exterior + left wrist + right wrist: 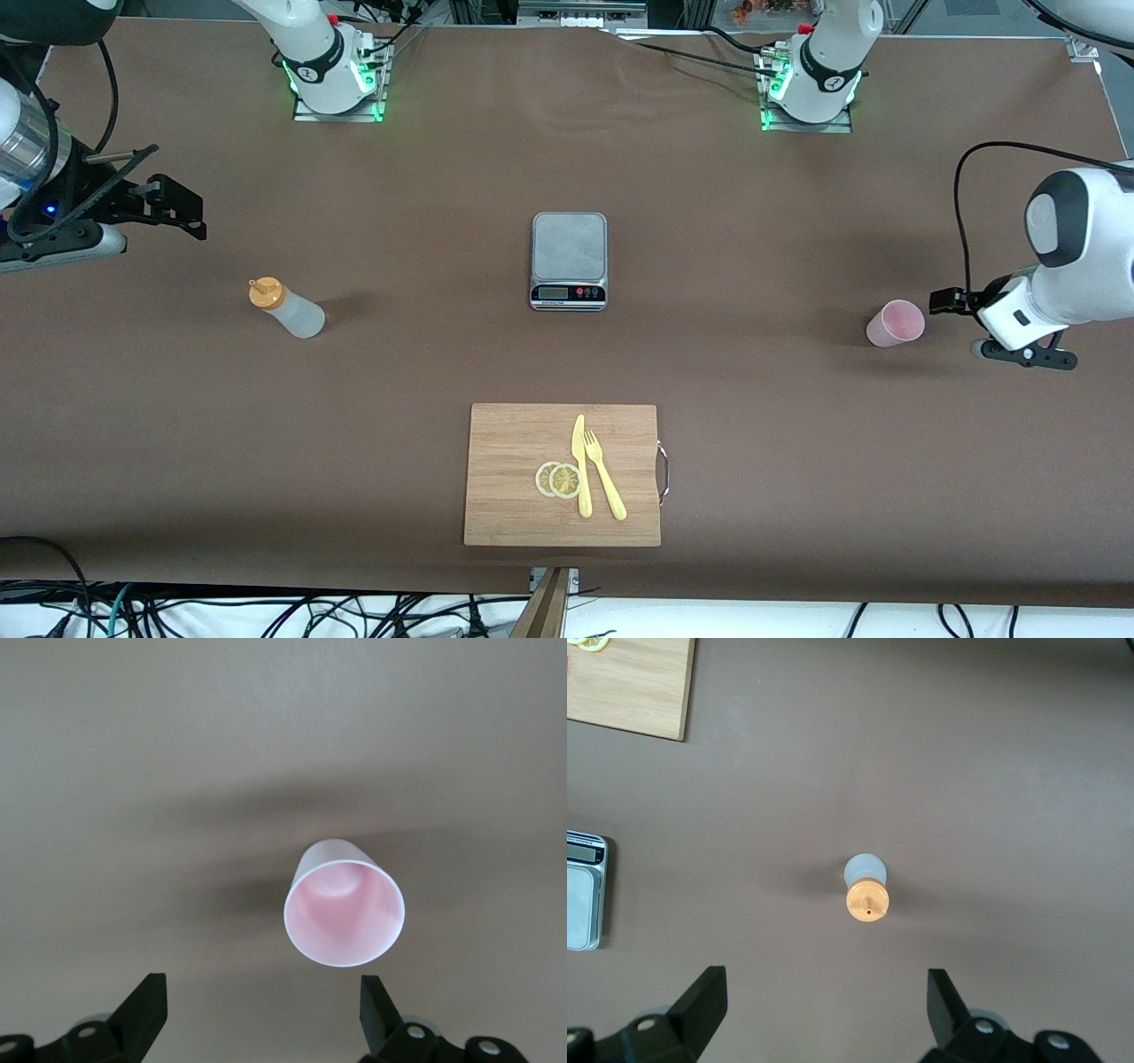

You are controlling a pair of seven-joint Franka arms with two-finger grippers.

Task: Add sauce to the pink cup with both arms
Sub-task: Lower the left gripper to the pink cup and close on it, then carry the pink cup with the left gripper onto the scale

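- Landmark: the scale (569,260) at mid-table. Nearer the front camera than it lies the cutting board (563,474), carrying lemon slices (559,479), a knife (581,465) and a fork (604,474); none of these concern the step.
- The sauce (288,308) stands upright, a little nearer the camera than the scale and well toward the right arm's end. Nothing touches it.
- The pink cup (896,322) stands upright and looks empty, slightly nearer the camera than the scale, well toward the left arm's end.
- Left gripper (261,1014): well above the table, just beside the cup on the side away from the scale, jaws spread wide, holding nothing. The cup sits just ahead of the gap, slightly off-centre.
- Right gripper (824,1010): raised, toward the right arm's end from the scale, jaws wide apart, empty, bottle ahead of the gap.
- Judgement: the reach-and-grasp step. Centre the cup between the fingers (146,1005) before closing; squeeze lightly, as the thin wall may deform or tip. Take the bottle by its body, below the orange cap.
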